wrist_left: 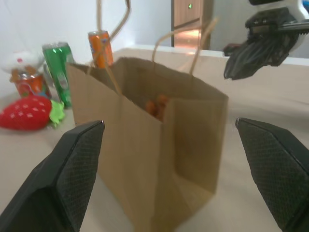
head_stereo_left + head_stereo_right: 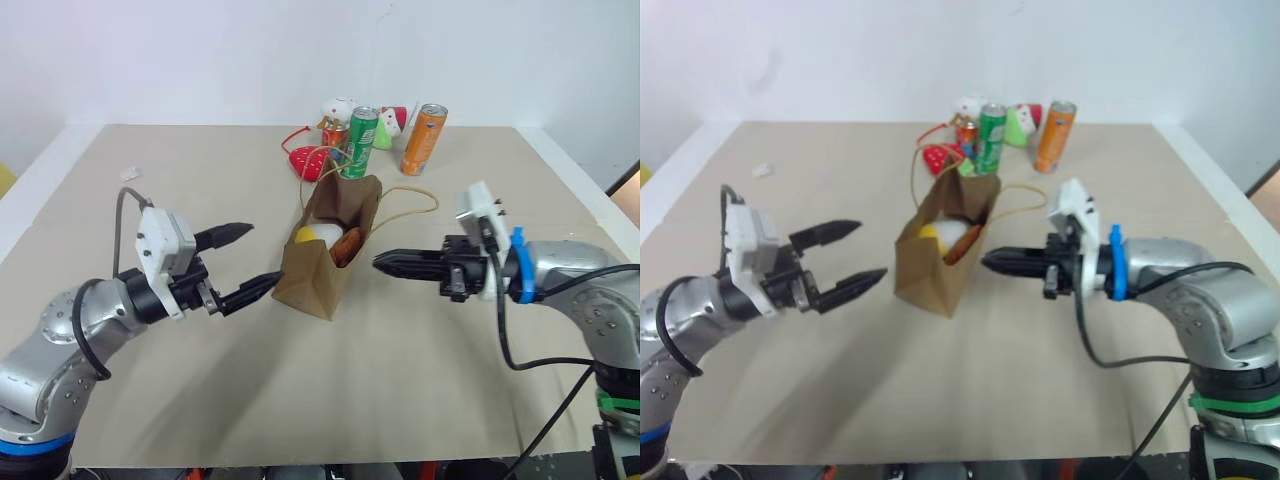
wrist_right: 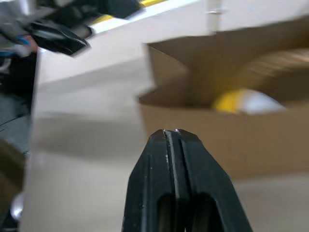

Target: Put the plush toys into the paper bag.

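Both plush toys [image 2: 328, 240] sit inside the paper bag [image 2: 325, 262]. Left pincer [image 2: 247, 262] spread apart, right pincer [image 2: 385, 262] pressed together, both empty. Loading looks finished; next, move in toward the bag.

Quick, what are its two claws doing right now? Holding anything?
Left gripper: open, holding nothing, beside the paper bag.
Right gripper: shut, holding nothing, on the bag's other side.

Silver arms, black cables, white wrist boxes, seemingly blue right collar [image 2: 516, 265]
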Available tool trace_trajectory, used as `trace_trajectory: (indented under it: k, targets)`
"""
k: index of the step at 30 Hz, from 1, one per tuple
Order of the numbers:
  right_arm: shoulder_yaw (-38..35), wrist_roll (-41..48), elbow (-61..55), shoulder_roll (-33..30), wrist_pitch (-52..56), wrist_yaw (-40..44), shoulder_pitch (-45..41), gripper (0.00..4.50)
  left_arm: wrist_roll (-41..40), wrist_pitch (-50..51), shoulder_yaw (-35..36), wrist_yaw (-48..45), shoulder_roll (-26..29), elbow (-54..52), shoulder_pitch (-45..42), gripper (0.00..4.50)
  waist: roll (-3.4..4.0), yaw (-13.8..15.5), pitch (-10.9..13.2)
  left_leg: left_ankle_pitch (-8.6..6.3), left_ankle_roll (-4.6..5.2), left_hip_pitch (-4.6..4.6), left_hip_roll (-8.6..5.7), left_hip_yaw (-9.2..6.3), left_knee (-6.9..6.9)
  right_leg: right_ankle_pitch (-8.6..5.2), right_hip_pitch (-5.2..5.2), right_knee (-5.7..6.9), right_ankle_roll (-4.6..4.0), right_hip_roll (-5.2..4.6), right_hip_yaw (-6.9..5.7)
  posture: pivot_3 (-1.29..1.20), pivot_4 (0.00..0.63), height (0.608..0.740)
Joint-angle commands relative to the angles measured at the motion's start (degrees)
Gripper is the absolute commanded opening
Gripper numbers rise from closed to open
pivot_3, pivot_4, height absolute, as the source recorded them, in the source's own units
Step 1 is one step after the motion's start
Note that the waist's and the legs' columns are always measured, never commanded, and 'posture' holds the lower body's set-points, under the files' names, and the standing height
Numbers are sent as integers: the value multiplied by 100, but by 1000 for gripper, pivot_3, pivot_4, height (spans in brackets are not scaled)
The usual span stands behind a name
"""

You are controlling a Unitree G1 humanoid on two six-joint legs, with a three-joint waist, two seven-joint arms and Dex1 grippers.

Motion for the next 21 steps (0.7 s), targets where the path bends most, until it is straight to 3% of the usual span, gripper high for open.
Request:
trace_trajectory:
  k: [1,7,21]
  targets:
    - [212,56,-312,127,-12,-113,-50,29,449,-256,-498,181,-170,-140,31,4500,0,16,0,0,0,-5,-5,-1,0,0,-1,-2,0,-4,0,0,150,740]
    - [696,-351,-264,268,-314,-171,-122,29,989,-407,-936,376,-368,112,-140,4500,0,10,0,-3,4,-12,-4,1,0,12,-7,-8,20,-2,2,0,150,740]
    - [1308,-1261,43,708,-1005,-138,-285,29,1347,-464,-1383,507,-756,222,-550,4500,0,7,0,-2,4,-12,1,-3,-1,16,-8,-6,19,4,0,0,150,740]
